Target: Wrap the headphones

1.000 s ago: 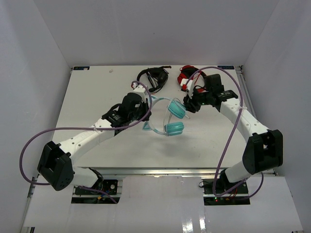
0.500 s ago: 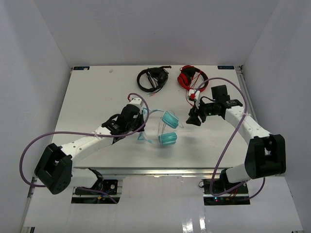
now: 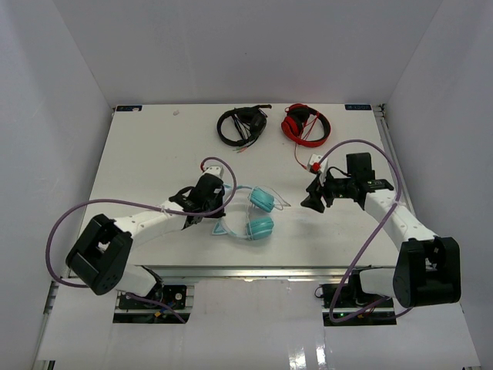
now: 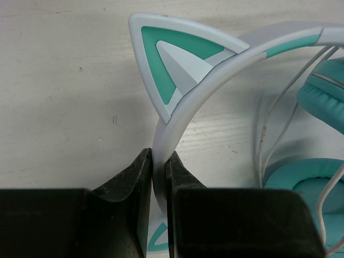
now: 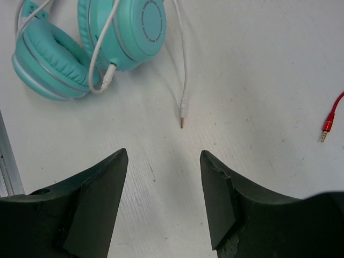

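Observation:
The teal headphones (image 3: 260, 214) lie at the table's middle, earcups side by side, the pale cat-ear headband (image 4: 177, 102) stretching left. My left gripper (image 4: 158, 161) is shut on the headband just below one cat ear; from above it (image 3: 218, 210) sits at the headphones' left side. The thin white cable (image 5: 185, 59) runs off the earcups (image 5: 80, 43) and ends in a loose plug (image 5: 181, 121) lying on the table. My right gripper (image 5: 164, 156) is open and empty, a short way behind that plug; from above it (image 3: 311, 200) stands right of the headphones, apart from them.
Black headphones (image 3: 241, 125) and red headphones (image 3: 303, 123) lie at the table's far edge. The red cable's plug (image 5: 324, 133) lies just beyond my right gripper. A small white block (image 3: 314, 163) sits just beyond the right wrist.
The left arm has dragged the headphones nearer and leftward. The right gripper has opened and drawn back to the right and nearer, away from the earcups.

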You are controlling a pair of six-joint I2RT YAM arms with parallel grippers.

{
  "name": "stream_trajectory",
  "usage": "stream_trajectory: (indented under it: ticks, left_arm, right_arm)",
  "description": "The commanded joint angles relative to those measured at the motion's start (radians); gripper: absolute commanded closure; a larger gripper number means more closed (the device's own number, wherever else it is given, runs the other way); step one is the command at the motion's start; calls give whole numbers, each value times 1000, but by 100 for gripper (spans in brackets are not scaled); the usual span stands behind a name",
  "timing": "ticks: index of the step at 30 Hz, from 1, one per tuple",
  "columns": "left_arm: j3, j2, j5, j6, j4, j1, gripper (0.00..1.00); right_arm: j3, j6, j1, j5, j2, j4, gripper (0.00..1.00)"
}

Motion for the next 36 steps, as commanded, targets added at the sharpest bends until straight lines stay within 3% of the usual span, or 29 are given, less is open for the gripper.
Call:
stream_trajectory:
  ticks: [1, 9, 17, 21, 28, 34, 36]
  left_arm:
    - [95, 57, 1, -45, 66, 38, 100]
    - [187, 198, 44, -87, 69, 84, 100]
    - [314, 305, -7, -115, -55, 94, 98]
    - [338, 314, -8, -113, -79, 99, 77]
    - [372, 285, 24, -93, -108, 100, 51]
    - [389, 161, 84, -37, -117, 100, 27]
    - [384, 101, 111, -1, -125, 100, 23]
  right_arm:
    - [-29, 12, -25, -58, -25, 73, 37]
    - [-52, 5, -50, -63, -18, 86, 36]
    - [-59, 5, -58, -62, -17, 93, 36]
    - [-61, 3, -71, -62, -20, 93, 36]
    - [-66, 11, -108, -82, -34, 91, 36]
    - [-67, 28, -133, -46, -97, 88, 36]
    - [-63, 40, -133, -5, -116, 78, 35]
